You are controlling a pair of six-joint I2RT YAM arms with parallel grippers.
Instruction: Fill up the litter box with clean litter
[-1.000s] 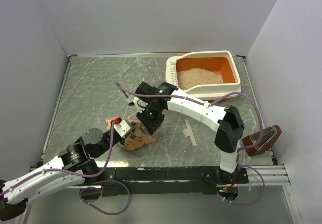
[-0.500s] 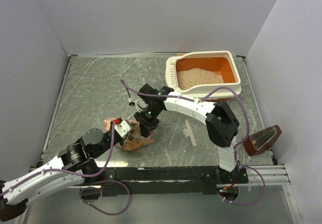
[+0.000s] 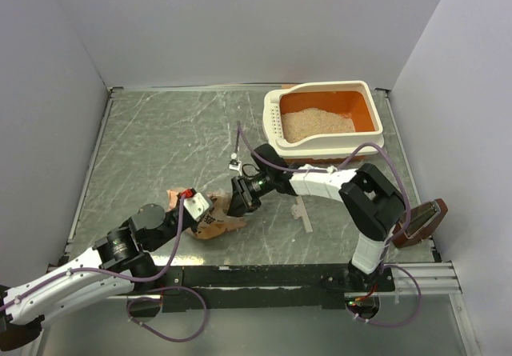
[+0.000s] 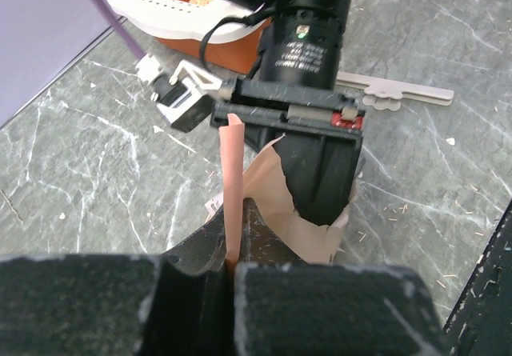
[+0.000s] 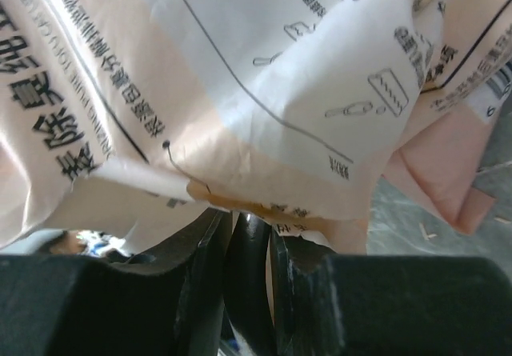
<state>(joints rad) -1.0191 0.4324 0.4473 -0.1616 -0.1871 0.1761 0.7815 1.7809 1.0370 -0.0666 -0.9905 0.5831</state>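
Observation:
The litter box [image 3: 322, 86], with a cream rim and an orange basin, stands at the far right. A heap of pale clean litter [image 3: 316, 122] lies in it. The crumpled tan-orange printed bag [image 3: 214, 220] lies on the table near the front. My left gripper [image 3: 198, 210] is shut on the bag's left edge, which stands as a thin pink strip [image 4: 233, 184] between its fingers [image 4: 232, 244]. My right gripper [image 3: 241, 197] is shut on a black handle, at the bag's lower edge [image 5: 252, 216]. The box's corner [image 4: 160, 12] shows in the left wrist view.
A brown-handled scoop [image 3: 416, 221] lies at the table's right edge. A white plastic strip [image 3: 302, 210] lies on the marbled table right of the bag, also in the left wrist view [image 4: 400, 94]. White walls enclose the table on three sides.
My right arm has dropped low and stretched flat over the table, with its gripper still at the bag. The bag has flattened a little. My left arm has hardly moved.

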